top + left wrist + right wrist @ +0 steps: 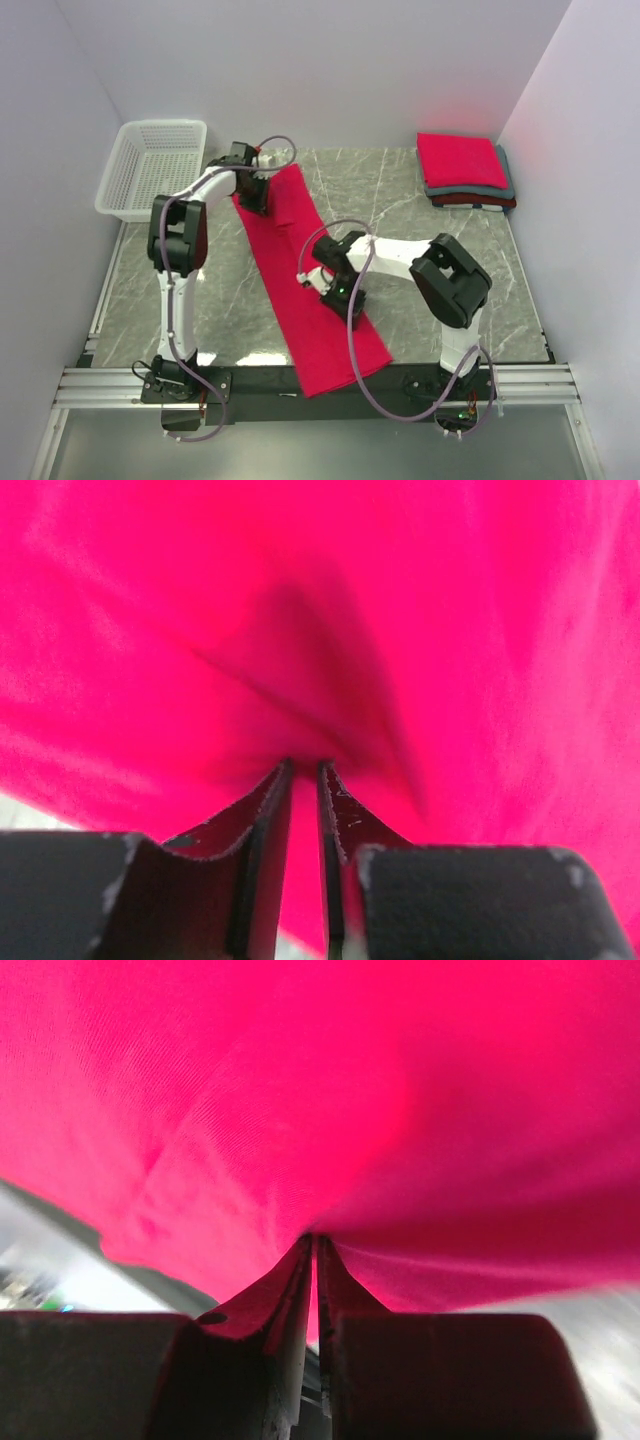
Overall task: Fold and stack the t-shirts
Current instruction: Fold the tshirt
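A bright red t-shirt [298,268] lies folded into a long strip, running diagonally from the far left to the near edge of the marble table [420,230]. My left gripper [258,200] is at the strip's far end. In the left wrist view red cloth [400,600] fills the frame and puckers into the narrow gap at the gripper [303,765], which is shut on it. My right gripper [338,295] sits on the strip's right edge near its middle. In its wrist view the gripper [313,1237] is pinched shut on a raised fold of the t-shirt [350,1080].
A stack of folded t-shirts stands at the back right: a red one [460,160] on top, grey [505,186] under it, dark red [470,201] at the bottom. A white lattice basket [150,168] sits at the back left. White walls enclose the table.
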### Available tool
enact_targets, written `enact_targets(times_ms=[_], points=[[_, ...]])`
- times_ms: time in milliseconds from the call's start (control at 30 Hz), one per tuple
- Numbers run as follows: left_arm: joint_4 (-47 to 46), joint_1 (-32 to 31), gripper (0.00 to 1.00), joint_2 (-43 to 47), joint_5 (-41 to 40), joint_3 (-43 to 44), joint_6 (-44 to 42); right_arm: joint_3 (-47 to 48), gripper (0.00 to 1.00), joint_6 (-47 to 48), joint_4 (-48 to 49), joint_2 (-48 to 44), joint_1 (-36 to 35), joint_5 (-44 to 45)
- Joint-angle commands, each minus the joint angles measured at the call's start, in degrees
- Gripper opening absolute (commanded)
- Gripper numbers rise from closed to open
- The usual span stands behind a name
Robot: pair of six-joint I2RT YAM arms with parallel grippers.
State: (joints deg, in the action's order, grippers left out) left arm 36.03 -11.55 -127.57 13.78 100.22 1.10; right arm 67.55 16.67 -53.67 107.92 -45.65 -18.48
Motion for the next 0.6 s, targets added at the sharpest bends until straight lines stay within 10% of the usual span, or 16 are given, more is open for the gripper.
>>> enact_targets(times_ms=[0,267,567], points=[[1.7,-3.6,0.22,-6.9,1.0,7.2,-0.5,-0.1,0.14,-2.9,5.1,3.6,-4.4,-11.2],[1.2,-5.2,0.32,-9.6,2.6,22.1,-3.3,7.2,0.32,-4.9,5.4,-5.4,3.0,-18.3],[-8.6,-2.2,0.53,13.7,12.8,-1.7,-1.5,19.3,0.43,-15.0,15.6,-6.2,18.8,-22.7]])
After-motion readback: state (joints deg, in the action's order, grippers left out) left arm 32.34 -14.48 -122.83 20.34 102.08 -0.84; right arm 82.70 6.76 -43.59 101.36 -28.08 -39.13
